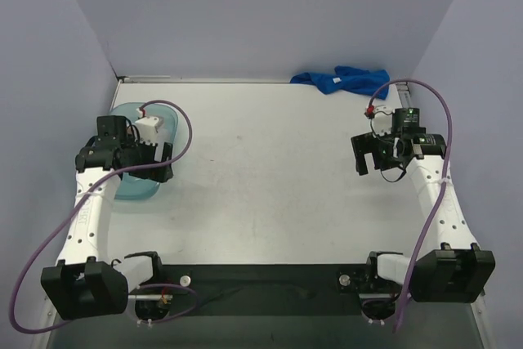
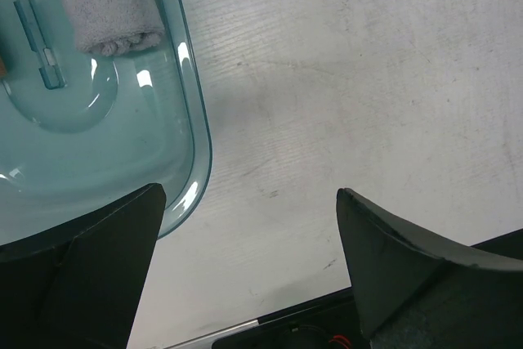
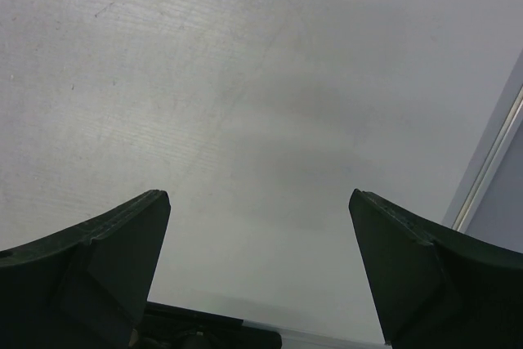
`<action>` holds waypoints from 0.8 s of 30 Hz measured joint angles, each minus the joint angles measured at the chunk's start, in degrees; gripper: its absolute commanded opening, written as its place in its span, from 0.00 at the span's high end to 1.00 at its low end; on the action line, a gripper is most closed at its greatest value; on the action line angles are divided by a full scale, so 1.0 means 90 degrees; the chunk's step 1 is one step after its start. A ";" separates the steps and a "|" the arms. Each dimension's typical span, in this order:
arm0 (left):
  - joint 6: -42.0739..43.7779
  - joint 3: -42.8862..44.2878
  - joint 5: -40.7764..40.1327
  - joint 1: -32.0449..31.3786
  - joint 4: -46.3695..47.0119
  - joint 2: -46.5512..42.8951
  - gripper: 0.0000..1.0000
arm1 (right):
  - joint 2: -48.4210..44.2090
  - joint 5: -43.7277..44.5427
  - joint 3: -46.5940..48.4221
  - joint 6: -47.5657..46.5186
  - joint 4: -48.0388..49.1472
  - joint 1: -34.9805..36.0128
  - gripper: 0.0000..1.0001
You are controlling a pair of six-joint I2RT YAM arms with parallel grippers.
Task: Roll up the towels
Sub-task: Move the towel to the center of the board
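Your left arm (image 1: 86,214) and right arm (image 1: 437,202) share white links dotted with small dark holes, black joint housings and blocky black bases (image 1: 84,286). A purple cable (image 1: 51,239) loops off each. The right wrist shows a green light (image 1: 409,110) and a red connector (image 1: 372,109). The fingers (image 2: 98,275) are dark matte wedges.

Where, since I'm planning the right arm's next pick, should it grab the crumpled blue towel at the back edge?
Probably the near right-hand fold of the blue towel, coming down from the arms' side with the open right gripper. It lies bunched against the back wall, closing off the far side, and that end is nearest this arm.
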 measured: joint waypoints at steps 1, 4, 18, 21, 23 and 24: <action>-0.0002 0.0002 0.0000 -0.0005 0.0000 0.0005 0.03 | 0.0119 0.0002 0.0109 -0.0036 -0.0012 0.0000 0.00; -0.0049 0.0063 0.0024 -0.0010 0.0002 0.0027 0.03 | 0.0578 0.0002 0.0559 -0.0175 -0.0017 0.0000 0.00; -0.0573 0.0525 0.0228 -0.0049 0.0199 0.0119 0.03 | 0.3823 0.0753 0.3184 -0.1443 0.0903 0.0012 0.00; -0.0646 0.0580 0.0304 -0.0053 0.0243 0.0160 0.03 | 0.4524 0.1180 0.3417 -0.1994 0.1579 0.0017 0.00; -0.0675 0.0583 0.0396 -0.0053 0.0243 0.0163 0.03 | 0.4947 0.1445 0.3446 -0.2446 0.2106 0.0029 0.00; -0.0695 0.0585 0.0440 -0.0056 0.0243 0.0163 0.03 | 0.5146 0.1562 0.3451 -0.2684 0.2378 0.0046 0.00</action>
